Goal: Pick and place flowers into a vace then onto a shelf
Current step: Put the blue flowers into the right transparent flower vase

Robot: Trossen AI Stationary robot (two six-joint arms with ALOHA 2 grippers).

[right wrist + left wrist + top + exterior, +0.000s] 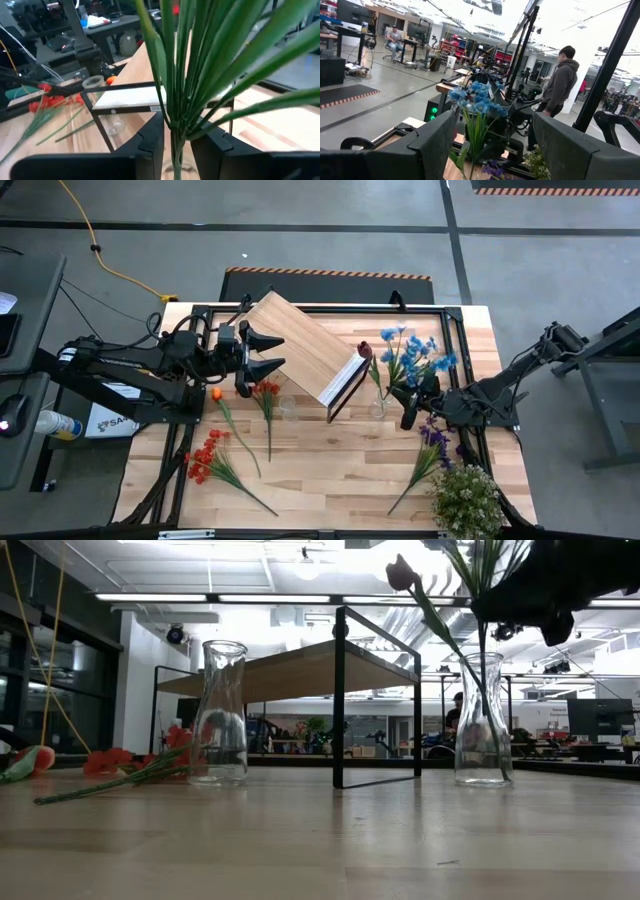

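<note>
My right gripper (407, 410) (175, 139) is opening around the blue flower spray (415, 360) above a glass vase (482, 720) (380, 408). A dark red tulip (400, 572) (365, 350) stands in that vase and leans out over its rim. A second, empty vase (220, 725) (288, 408) stands near the shelf (305, 345). An orange tulip (216, 393), two red sprays (265, 390) (205, 458) and a purple spray (435, 435) lie flat on the table. My left gripper (268, 352) (495, 150) hovers open by the shelf's left side. My right gripper has the blue spray's bundled green stems (175, 127) between its two parting fingers (152, 137), below the leaves. The fingers come level from the table's right and lie across the upright stems. The spray is lifted, blooms upward, and its lower stem (484, 660) reaches down into the vase's neck.
The shelf's board sits on a thin black frame (340, 700) between the two vases. A bushy pale plant (465, 498) stands at the table's near right corner. A black frame (455, 315) runs round the table's edge. A person (562, 82) stands beyond the table.
</note>
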